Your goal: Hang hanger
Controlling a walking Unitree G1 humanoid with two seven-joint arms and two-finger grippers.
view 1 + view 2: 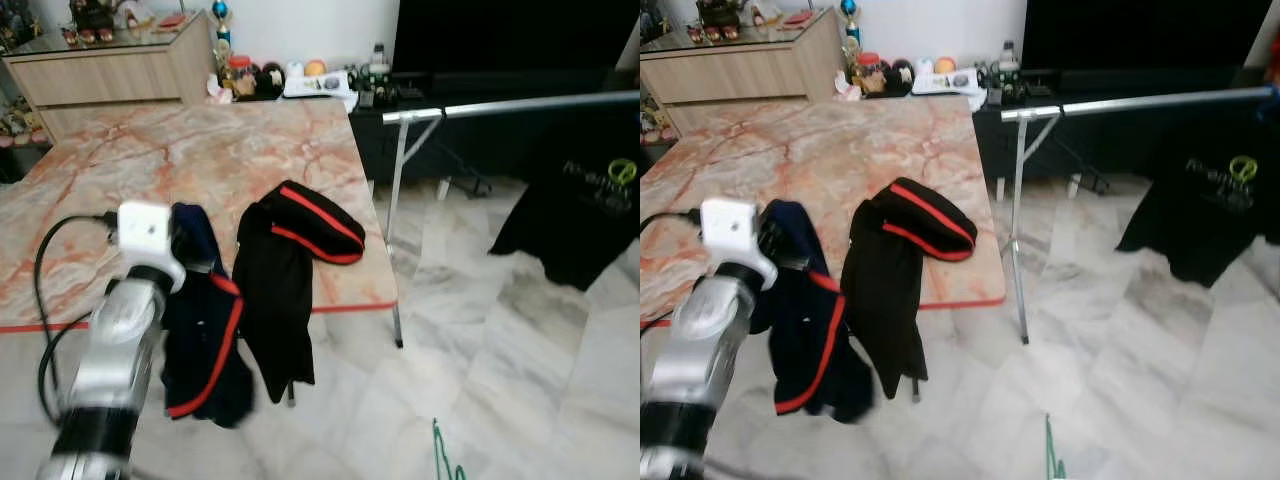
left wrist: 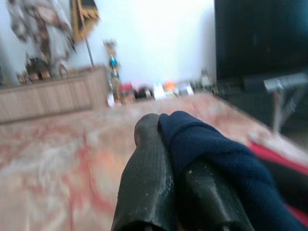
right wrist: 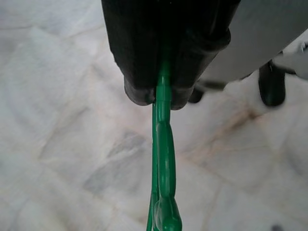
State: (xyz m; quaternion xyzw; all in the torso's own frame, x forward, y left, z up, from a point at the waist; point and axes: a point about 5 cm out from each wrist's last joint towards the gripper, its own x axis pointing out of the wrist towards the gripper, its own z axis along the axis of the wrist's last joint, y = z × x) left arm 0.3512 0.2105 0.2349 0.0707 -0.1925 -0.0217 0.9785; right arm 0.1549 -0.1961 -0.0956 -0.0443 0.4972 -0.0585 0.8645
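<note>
The left arm [image 1: 120, 340] is a silver cylindrical housing with a white square wrist block [image 1: 145, 228] and a looping black cable [image 1: 50, 300]. Gripper fingers [image 2: 147, 187] are black, rounded and finely ribbed.

The bench [image 1: 180, 160] top is glossy pink-veined marble. The navy garment [image 2: 211, 149] is matt knit cloth. The green hanger [image 3: 163, 159] looks like smooth shiny plastic; the rail [image 1: 520, 104] is bright metal over a polished marble floor [image 1: 480, 330].
</note>
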